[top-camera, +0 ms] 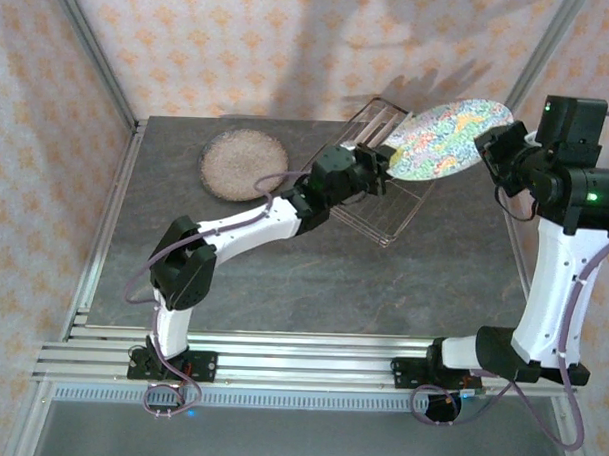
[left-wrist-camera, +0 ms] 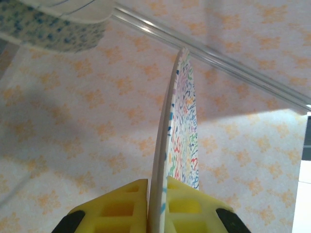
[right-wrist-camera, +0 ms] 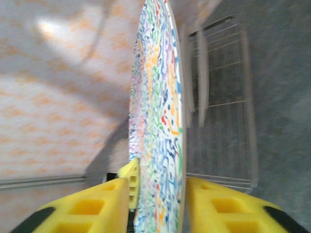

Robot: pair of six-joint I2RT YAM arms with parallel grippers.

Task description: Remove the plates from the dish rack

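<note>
Your left gripper (left-wrist-camera: 156, 194) is clenched on the rim of the multicolour-speckled plate (left-wrist-camera: 182, 131): in the left wrist view its yellow pads (left-wrist-camera: 116, 204) press against both faces of the plate with no gap showing. Your right gripper (right-wrist-camera: 160, 187) is released. In the right wrist view its jaws stand on either side of the opposite rim, and a sliver of space shows between the plate and the right-hand pad. Whether the other pad touches the plate I cannot tell. From above, the plate (top-camera: 448, 138) hangs tilted in the air over the far end of the dish rack (top-camera: 380, 206), its patterned face turned upward, with the left gripper (top-camera: 379, 166) on its left edge and the right gripper (top-camera: 485, 144) at its right edge. Your left arm (top-camera: 245, 226) stretches low and diagonally from its base across the counter (top-camera: 313, 278), its wrist over the left side of the rack. Your right arm (top-camera: 553, 277) stands nearly upright from its base, then bends at the top toward the plate. A brown speckled plate (top-camera: 242, 164) lies flat on the counter, to the left of the rack and apart from it.
</note>
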